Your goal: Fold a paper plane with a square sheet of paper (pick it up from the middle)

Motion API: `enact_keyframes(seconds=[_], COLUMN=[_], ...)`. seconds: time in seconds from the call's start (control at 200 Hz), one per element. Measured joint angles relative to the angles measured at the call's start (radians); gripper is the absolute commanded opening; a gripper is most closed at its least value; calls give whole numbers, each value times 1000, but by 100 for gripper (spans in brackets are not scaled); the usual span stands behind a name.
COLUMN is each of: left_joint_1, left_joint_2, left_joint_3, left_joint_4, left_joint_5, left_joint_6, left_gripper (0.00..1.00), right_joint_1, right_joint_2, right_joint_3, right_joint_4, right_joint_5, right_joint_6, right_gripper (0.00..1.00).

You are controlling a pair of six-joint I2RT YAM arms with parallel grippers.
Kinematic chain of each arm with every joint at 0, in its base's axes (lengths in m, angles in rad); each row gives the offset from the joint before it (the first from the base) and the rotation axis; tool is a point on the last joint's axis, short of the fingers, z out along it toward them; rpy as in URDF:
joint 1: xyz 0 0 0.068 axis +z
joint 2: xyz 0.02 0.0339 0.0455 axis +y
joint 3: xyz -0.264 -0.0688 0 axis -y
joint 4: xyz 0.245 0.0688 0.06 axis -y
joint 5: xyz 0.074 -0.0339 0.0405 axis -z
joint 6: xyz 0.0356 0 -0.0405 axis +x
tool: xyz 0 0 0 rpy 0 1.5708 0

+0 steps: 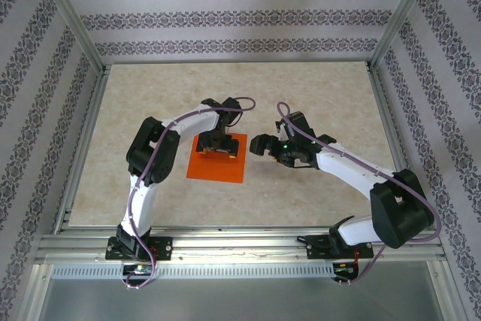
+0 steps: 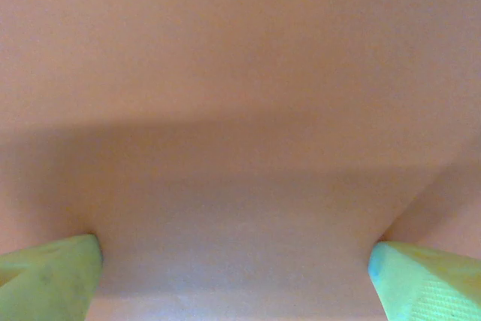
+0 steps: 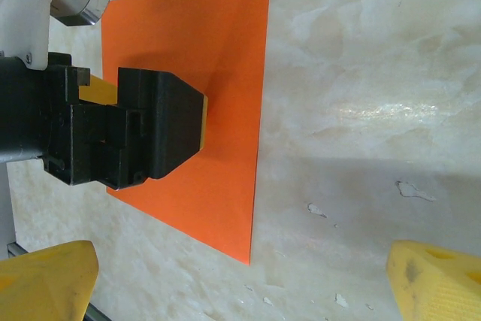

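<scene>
The square sheet of paper (image 1: 214, 166) lies flat and orange on the beige table. My left gripper (image 1: 219, 148) points straight down onto its middle, jaws open, fingertips (image 2: 56, 276) pressed against the sheet (image 2: 240, 110) with nothing pinched between them. In the right wrist view the left gripper's black body (image 3: 128, 129) covers the middle of the sheet (image 3: 225, 73). My right gripper (image 1: 264, 148) hovers open just right of the sheet, its yellow fingers (image 3: 436, 280) spread wide over bare table near the sheet's corner.
The beige tabletop (image 1: 316, 95) has small chipped spots (image 3: 412, 189) to the right of the sheet. Aluminium frame rails (image 1: 83, 140) and patterned walls border the table on three sides. Open surface lies behind and beside both arms.
</scene>
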Motion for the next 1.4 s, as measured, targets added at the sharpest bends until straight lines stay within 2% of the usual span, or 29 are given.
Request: enact_keyframes(seconds=[0.51, 0.914, 1.144, 1.399], left_joint_1=[5, 5, 4, 3], left_joint_2=[-28, -29, -33, -37], left_joint_3=[-51, -47, -46, -55], left_joint_4=[49, 49, 50, 61], left_joint_5=[15, 26, 30, 31], left_joint_6=[-5, -5, -5, -6], left_gripper=[92, 75, 82, 84], right_joint_1=[0, 0, 0, 0], right_joint_2=[0, -4, -4, -4], right_joint_3=[0, 9, 10, 10], right_joint_4=[-9, -16, -16, -16], right_joint_5=[7, 19, 23, 23], right_joint_6=[1, 11, 15, 19], right_gripper=[98, 98, 98, 98])
